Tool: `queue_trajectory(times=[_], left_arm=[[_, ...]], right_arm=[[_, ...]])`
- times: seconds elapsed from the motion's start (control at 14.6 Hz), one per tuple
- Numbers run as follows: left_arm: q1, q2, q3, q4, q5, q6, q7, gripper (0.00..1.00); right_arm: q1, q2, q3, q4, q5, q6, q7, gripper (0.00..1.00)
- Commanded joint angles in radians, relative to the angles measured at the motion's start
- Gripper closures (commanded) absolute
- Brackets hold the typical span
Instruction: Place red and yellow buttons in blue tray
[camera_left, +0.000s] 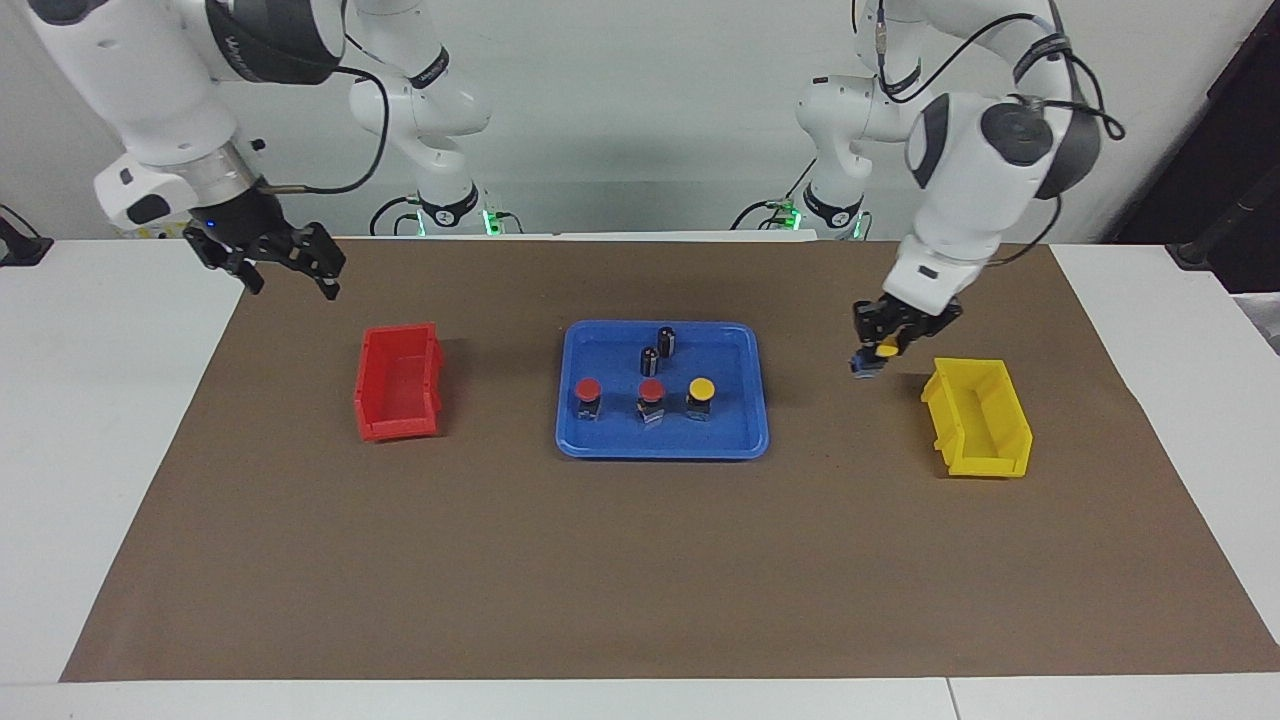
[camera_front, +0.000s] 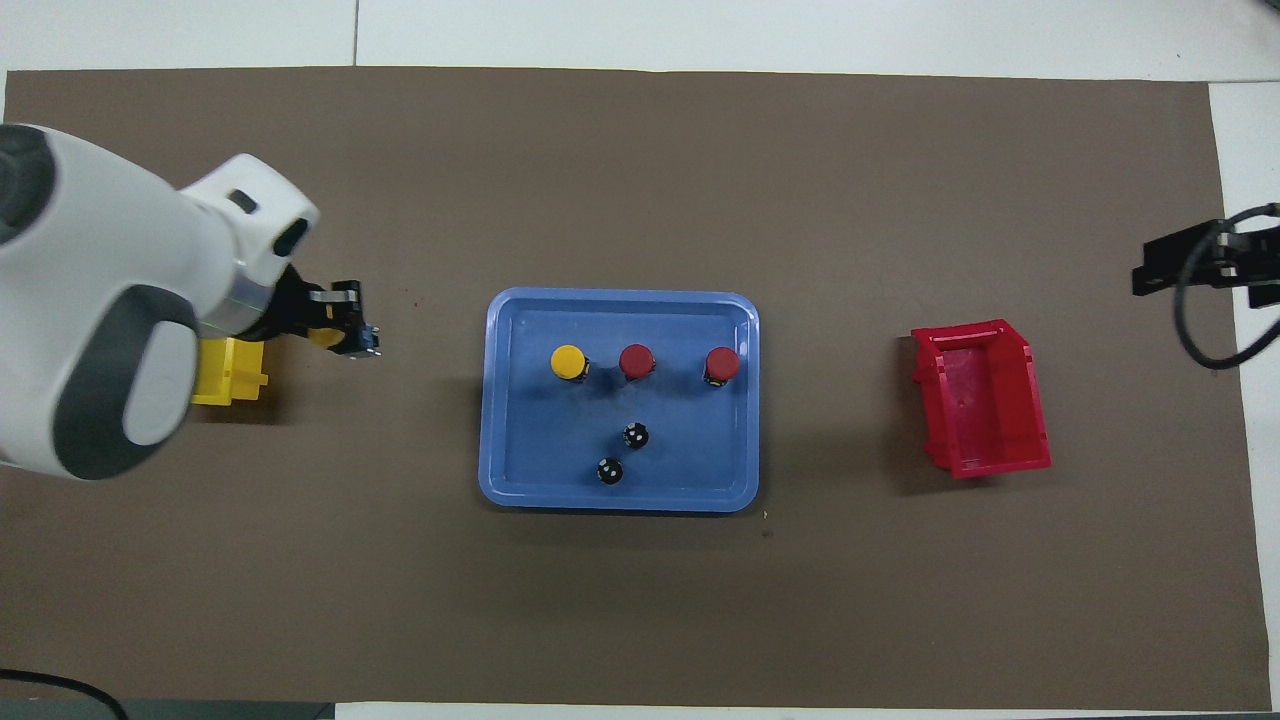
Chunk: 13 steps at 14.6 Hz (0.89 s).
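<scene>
The left gripper (camera_left: 880, 352), clamped on a yellow button (camera_left: 886, 350), should travel toward nine o'clock in the facing view and lower it upright into a bare patch of the blue tray (camera_left: 745, 440); the right gripper (camera_left: 290, 262) waits with fingers apart.

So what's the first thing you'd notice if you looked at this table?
The bright blue tray in the middle of the brown mat, holding two red buttons, one yellow button and two small dark cylinders. Next, the left gripper carrying another yellow button in the air beside the yellow bin. A red bin sits toward the right arm's end, where the right gripper waits.
</scene>
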<state>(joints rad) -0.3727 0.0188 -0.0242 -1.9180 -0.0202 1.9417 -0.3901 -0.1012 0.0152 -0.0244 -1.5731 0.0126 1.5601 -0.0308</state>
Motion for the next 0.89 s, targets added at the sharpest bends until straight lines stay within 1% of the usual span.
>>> queue_trajectory(times=[0.0, 0.14, 0.27, 0.48, 0.69, 0.75, 0.82], left_arm=[[-0.086, -0.011, 0.017, -0.076, 0.008, 0.08, -0.087, 0.99], [-0.145, 0.004, 0.017, -0.119, 0.008, 0.144, -0.148, 0.99], [-0.175, 0.03, 0.017, -0.147, 0.008, 0.218, -0.185, 0.99], [-0.207, 0.093, 0.017, -0.145, 0.008, 0.295, -0.226, 0.99], [-0.204, 0.144, 0.018, -0.142, 0.008, 0.367, -0.231, 0.99], [-0.199, 0.144, 0.02, -0.139, 0.008, 0.365, -0.227, 0.96], [-0.195, 0.147, 0.021, -0.13, 0.008, 0.356, -0.224, 0.84]], right_arm=[[-0.02, -0.007, 0.017, -0.016, -0.043, -0.015, -0.067, 0.0], [-0.009, -0.027, 0.023, -0.024, -0.048, -0.038, -0.058, 0.0], [-0.012, -0.034, 0.026, -0.04, -0.046, -0.048, -0.055, 0.0], [-0.012, -0.038, 0.026, -0.047, -0.045, -0.045, -0.044, 0.0], [-0.011, -0.037, 0.027, -0.045, -0.04, -0.04, -0.044, 0.0], [-0.009, -0.038, 0.029, -0.045, -0.042, -0.041, -0.043, 0.0], [-0.009, -0.038, 0.029, -0.047, -0.045, -0.041, -0.026, 0.0]])
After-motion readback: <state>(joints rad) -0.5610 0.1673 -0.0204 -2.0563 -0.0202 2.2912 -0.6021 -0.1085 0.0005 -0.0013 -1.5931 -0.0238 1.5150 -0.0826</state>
